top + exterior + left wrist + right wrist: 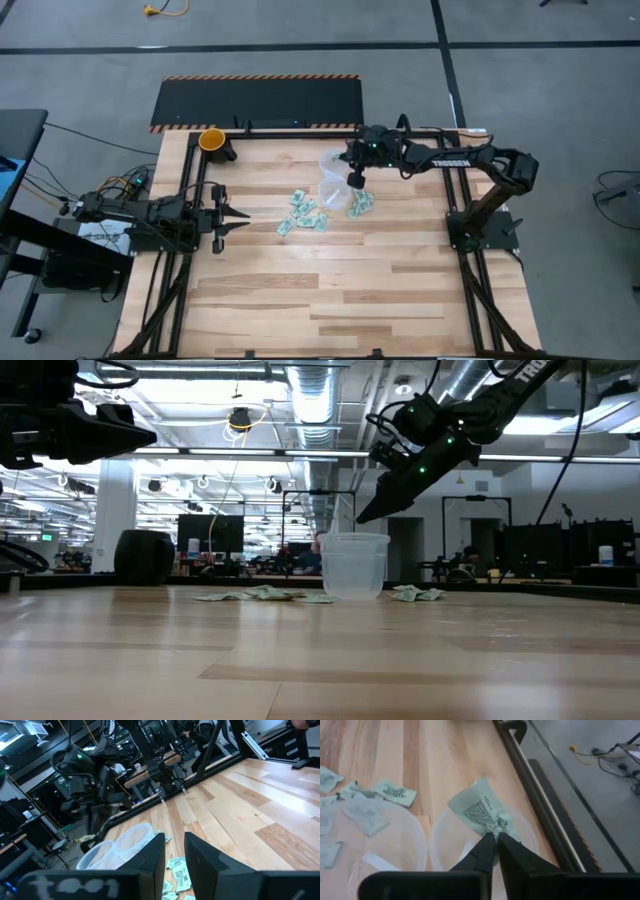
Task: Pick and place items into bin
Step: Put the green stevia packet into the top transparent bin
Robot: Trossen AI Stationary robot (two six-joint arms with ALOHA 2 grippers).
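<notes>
My right gripper (493,838) hangs above two clear plastic cups (334,176) standing side by side at the table's far middle; no other bin-like container stands among the packets. It is shut on one green-and-white packet (477,807), held over the mouth of one cup (526,845). Several more packets (302,212) lie flat on the wood near the cups, and others (361,204) lie to their right. Packets also show at the second cup (367,816), in it or behind it I cannot tell. My left gripper (236,213) waits open at the table's left side, level, touching nothing. My right gripper pinches a crumpled corner of the packet (496,824) between its two fingertips (485,845). The fingers slant down from the table's right side. The packet is lifted clear and sticks out beyond the tips, over the cup's open mouth.
An orange cup-like thing (212,139) sits at the far left corner. A black mat with striped edges (258,102) lies beyond the far edge. Black frame rails (462,215) run along both sides. The near half of the wooden table (330,300) is bare.
</notes>
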